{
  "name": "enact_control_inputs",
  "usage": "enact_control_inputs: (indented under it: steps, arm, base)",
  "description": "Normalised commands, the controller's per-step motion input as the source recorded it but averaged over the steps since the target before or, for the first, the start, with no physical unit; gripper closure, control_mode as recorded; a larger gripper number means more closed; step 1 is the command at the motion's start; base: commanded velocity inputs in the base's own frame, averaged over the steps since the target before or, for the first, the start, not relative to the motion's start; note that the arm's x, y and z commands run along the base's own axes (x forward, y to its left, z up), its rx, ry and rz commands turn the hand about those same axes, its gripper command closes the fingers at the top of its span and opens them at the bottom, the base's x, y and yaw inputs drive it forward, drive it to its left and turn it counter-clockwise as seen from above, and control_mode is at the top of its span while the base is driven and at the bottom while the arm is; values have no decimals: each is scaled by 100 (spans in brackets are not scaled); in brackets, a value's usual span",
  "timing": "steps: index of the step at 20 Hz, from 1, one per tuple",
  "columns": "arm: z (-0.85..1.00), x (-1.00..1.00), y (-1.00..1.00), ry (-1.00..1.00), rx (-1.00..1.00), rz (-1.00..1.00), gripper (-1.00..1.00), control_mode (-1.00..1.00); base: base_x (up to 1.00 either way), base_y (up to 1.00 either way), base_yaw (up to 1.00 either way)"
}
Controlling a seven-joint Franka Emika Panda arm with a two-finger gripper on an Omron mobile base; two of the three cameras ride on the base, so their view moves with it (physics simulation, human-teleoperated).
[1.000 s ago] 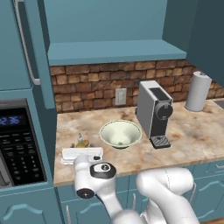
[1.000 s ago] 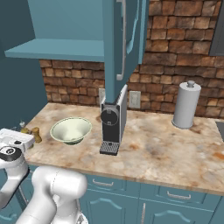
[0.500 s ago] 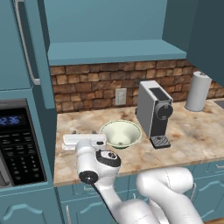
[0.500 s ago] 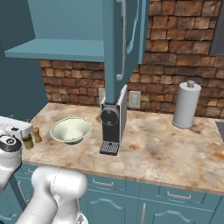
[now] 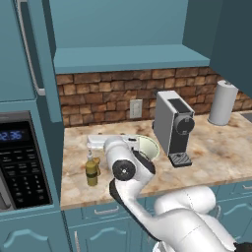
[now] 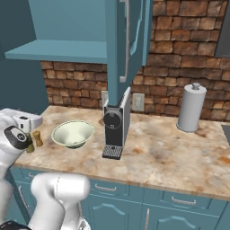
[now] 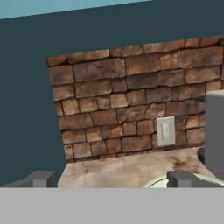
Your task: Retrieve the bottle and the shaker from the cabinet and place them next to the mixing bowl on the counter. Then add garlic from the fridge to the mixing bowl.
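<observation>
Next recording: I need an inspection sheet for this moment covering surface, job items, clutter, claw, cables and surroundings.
Surface: marbled counter, dry, no spills seen.
Job's things: bottle upright on the counter left of the mixing bowl; shaker upright close by; cabinet open, shelf bare; garlic: nothing seen.
Clutter: coffee machine right of the bowl; paper towel roll at the wall.
Claw: claw open, holding nothing, above the counter beside the bowl, facing the brick wall.
Cables: nothing seen; wall outlet unused.
Surroundings: microwave at left, drawers below.
</observation>
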Motion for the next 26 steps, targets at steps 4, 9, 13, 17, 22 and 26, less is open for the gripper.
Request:
enact_control_inputs:
  steps: [4,9,13,17,22,26]
  arm:
    - [55,-26,-62,18,0,0,-100,-100]
    - [31,-29,-71,18,0,1,-100,-100]
    - [27,-37,-63,21,0,1,-100,-100]
    - [40,-45,-58,22,0,0,-100,-100]
    - [37,-47,-40,20,0,0,-100,-100]
    - [25,-68,-41,15,0,0,-100,-100]
  base:
    - [0,0,0]
    - [0,0,0]
    - [0,0,0]
    - [0,0,0]
    - [0,0,0]
    - [0,0,0]
